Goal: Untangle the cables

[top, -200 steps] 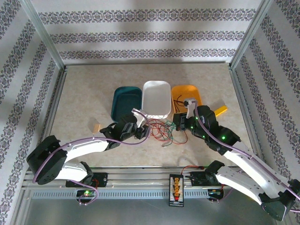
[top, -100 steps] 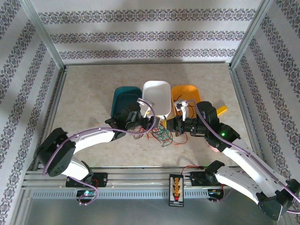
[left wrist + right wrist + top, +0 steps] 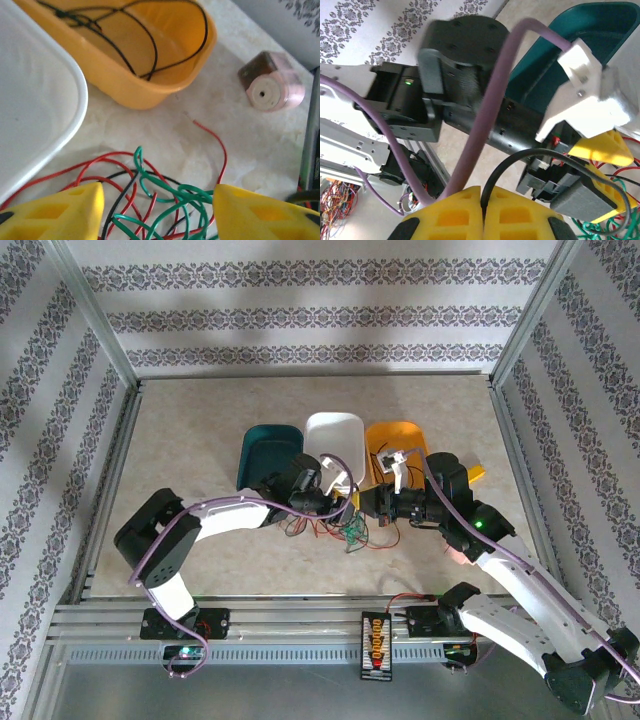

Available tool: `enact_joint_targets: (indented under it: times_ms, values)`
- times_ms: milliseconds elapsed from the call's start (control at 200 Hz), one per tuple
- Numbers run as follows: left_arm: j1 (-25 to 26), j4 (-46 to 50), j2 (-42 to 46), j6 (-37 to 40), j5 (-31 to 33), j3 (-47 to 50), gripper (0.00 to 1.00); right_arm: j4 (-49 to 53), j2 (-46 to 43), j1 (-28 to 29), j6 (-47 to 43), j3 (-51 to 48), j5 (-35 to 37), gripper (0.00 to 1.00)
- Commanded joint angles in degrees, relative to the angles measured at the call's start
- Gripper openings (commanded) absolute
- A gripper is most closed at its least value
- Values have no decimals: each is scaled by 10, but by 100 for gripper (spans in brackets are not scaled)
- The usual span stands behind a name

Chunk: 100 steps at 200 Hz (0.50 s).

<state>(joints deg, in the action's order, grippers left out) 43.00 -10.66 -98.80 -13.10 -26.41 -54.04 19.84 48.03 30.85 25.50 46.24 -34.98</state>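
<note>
The cables [image 3: 350,528] lie as a tangle of red, green and black wires on the table in front of the trays. In the left wrist view their green loops [image 3: 139,154] sit between the yellow fingers [image 3: 65,212]. My left gripper [image 3: 157,215] is open and low over the bundle, closed on nothing. It hangs over the tangle's middle. My right gripper [image 3: 482,200] is shut, with a black cable [image 3: 530,156] coming out of the seam between its pads and arching right. It faces the left gripper [image 3: 345,502] closely.
Teal tray [image 3: 268,445], white tray [image 3: 335,435] and orange tray [image 3: 400,435] stand in a row behind the bundle. The orange tray [image 3: 125,85] holds a black wire. A pink-brown cylinder [image 3: 270,87] lies to the right. A yellow piece [image 3: 472,475] sits by the orange tray.
My left arm has swung right and forward, bringing its gripper over the bundle. The right gripper has shifted slightly left towards it, and the bundle has moved a little.
</note>
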Motion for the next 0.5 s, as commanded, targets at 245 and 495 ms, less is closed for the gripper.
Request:
enact_joint_targets:
  times_ms: [245,495]
  values:
    - [-4,6,-58,-4,35,6,13,-23,-28,-10,1,5,36,0]
    - [-3,5,-70,-6,80,31,0,-3,-68,-28,-25,49,129,0]
